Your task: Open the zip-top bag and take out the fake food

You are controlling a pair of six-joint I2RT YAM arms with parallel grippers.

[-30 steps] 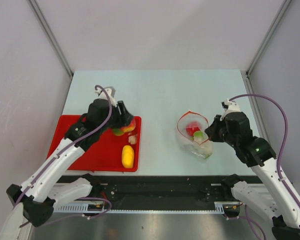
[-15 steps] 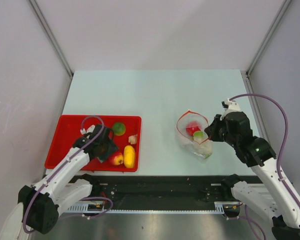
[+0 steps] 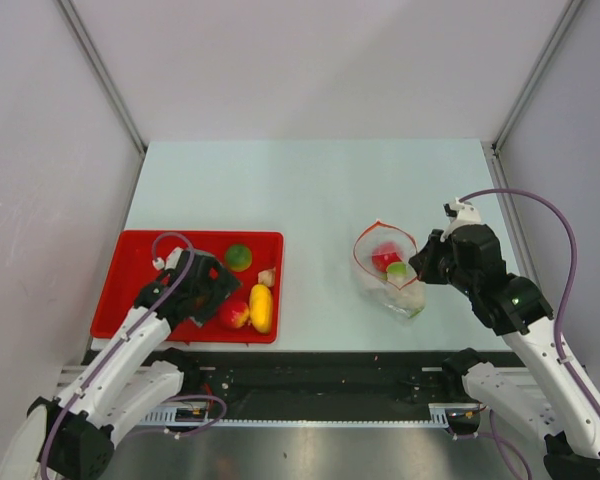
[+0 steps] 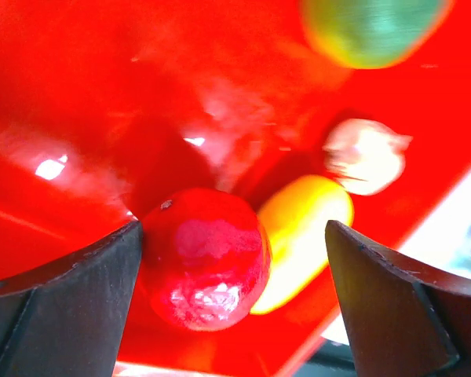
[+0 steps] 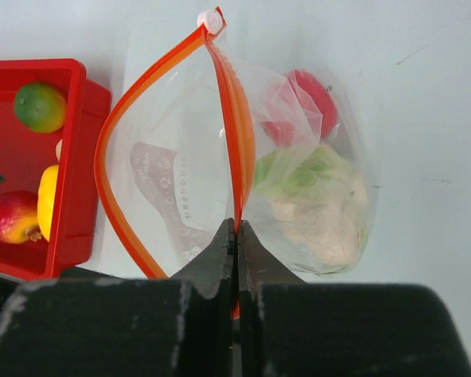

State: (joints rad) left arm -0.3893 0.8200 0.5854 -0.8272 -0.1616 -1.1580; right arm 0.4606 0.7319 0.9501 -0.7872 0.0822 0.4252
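On the Tray: Red Fruit Released, Bag Not Yet Emptied

From above, the left gripper [image 3: 208, 292] hung low over the near side of the red tray [image 3: 130, 243]. Its jaws were spread wide, where a second before they had been part-closed around a red-and-yellow fruit [image 3: 232, 314] over the tray's far right corner. That fruit now lay on the tray just beside the yellow oval [image 3: 261, 308], with the green lime [image 3: 238, 257] and the whitish piece [image 3: 267, 277] beyond. Well apart on the pale table [image 3: 310, 190], the zip-top bag [image 3: 388, 272] stood open, the right gripper [image 3: 425, 268] at its rim, unmoved.

At the left wrist, the fruit sat loose between the parted fingers [image 4: 71, 306], close against one and clear of the other.

At the right wrist, the jaws were pinched tight on the bag's red zip strip [image 5: 235, 157], holding the mouth agape. A red piece [image 5: 312, 93], a green piece [image 5: 294, 173] and a beige lumpy piece [image 5: 322, 224] remained inside.

Four pieces were out, by my reckoning, and the left arm's next trip likely belonged to the bag.
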